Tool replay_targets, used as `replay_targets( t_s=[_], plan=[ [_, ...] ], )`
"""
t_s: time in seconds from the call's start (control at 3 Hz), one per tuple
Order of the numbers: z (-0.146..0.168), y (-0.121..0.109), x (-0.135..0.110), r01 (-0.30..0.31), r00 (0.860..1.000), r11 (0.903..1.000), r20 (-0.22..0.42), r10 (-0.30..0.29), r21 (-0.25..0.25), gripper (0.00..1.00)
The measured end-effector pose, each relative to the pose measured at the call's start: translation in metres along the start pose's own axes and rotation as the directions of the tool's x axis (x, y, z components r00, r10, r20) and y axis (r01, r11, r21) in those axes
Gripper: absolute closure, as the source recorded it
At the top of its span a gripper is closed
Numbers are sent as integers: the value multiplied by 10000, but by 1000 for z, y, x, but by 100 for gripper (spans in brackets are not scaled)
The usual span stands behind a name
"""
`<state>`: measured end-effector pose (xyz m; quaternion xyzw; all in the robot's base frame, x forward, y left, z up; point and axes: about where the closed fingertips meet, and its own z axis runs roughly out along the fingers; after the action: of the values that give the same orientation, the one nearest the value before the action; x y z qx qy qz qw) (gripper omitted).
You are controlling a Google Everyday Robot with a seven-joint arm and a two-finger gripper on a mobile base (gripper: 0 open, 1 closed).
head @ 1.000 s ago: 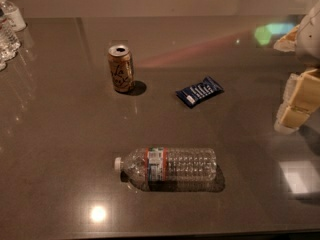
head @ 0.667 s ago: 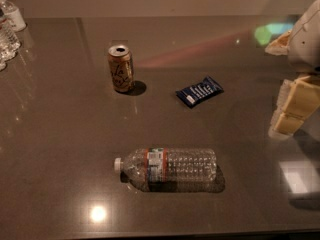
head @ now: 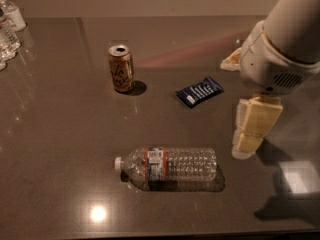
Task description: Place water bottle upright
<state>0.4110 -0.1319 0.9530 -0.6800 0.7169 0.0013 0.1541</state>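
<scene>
The water bottle (head: 170, 168) lies on its side on the dark table (head: 60, 134), near the front middle. Its white cap points left and its orange-red, green and pale blue label band sits near the neck. My gripper (head: 248, 146) hangs from the white arm at the right, well above the table, to the right of the bottle's base and apart from it. It holds nothing that I can see.
A gold drink can (head: 121, 68) stands upright at the back left. A dark blue snack packet (head: 199, 91) lies behind the bottle. Clear bottles with white labels (head: 9, 29) stand at the far left edge. A bright light reflection (head: 98, 213) shows at the table's front.
The arm and gripper have moved left and further into view, nearer the bottle's base. The bottle, can and packet have not moved.
</scene>
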Motion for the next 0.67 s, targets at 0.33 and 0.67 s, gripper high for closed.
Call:
replay_targets(
  t_s=[0.33,0.67],
  plan=[
    [20,15,-31,452,9990,9975,6,-453,-534,0],
    [41,32,-57,766,9969,9919,-124,-782,-1016,0]
  ],
)
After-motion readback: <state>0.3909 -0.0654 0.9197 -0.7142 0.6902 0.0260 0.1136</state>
